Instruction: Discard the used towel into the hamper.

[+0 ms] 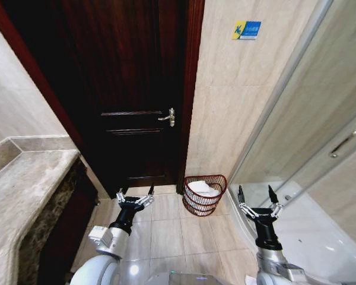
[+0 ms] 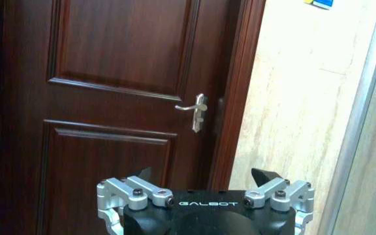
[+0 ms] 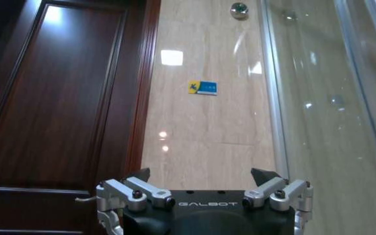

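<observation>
Standing on the tiled floor (image 1: 166, 231) against the beige wall, the hamper (image 1: 204, 195), a dark reddish wire basket, holds a white towel (image 1: 203, 189) that lies wholly inside its rim, seemingly bunched, though its folds are hard to make out. Both grippers hang empty with fingers spread wide: the left gripper (image 1: 135, 198) sits to the hamper's left, near it but apart, level with its rim in the head view, while the right gripper (image 1: 258, 199) hovers on its other side, a little nearer in that view, so the basket lies between and just beyond the two. Behind the left gripper rises a closed dark wooden door (image 1: 130, 89) with a silver lever handle (image 1: 167, 117); its frame meets the wall just left of the hamper. A stone countertop (image 1: 24, 190) edges the floor on the left, and the glass shower enclosure (image 1: 308, 148) with its metal frame hems it on the right, leaving a strip of bare tile before the basket. A blue-and-yellow sticker (image 1: 246, 29) marks the wall above.
</observation>
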